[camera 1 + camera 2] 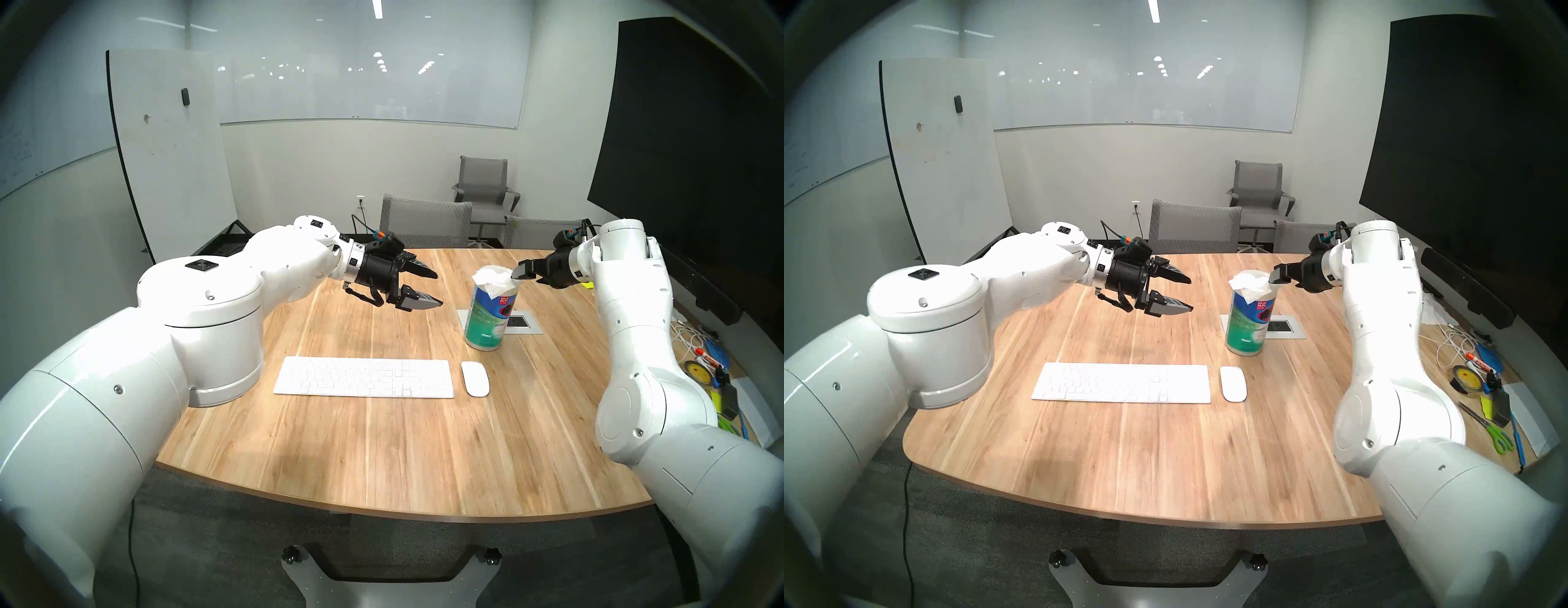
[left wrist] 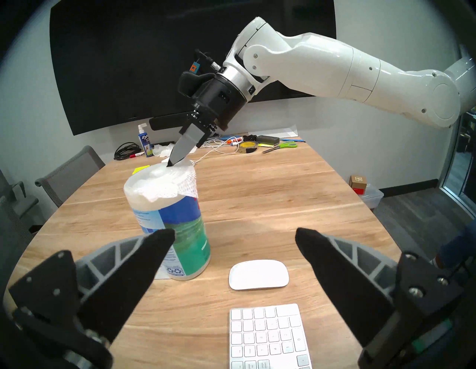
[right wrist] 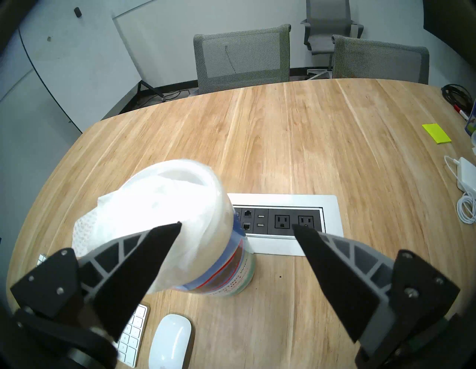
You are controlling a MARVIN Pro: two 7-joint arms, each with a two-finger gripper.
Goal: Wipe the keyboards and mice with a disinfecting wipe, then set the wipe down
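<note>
The right gripper (image 3: 237,226) stands with its fingers wide apart at the canister's top, one fingertip (image 2: 172,161) at the disinfecting wipe (image 2: 167,184), which drapes rumpled over the lid of the green-blue canister (image 1: 488,322). The left wrist view shows that tip at the sheet; the head views show it there too. The left gripper (image 1: 432,288), also spread wide and empty, hangs above the table (image 1: 382,446), left of the canister. The right wrist view alone shows most of the outlet panel (image 3: 288,221) behind the canister. The keyboard (image 1: 365,378) lies near the table's front, the mouse (image 1: 475,378) just beside its right end.
</note>
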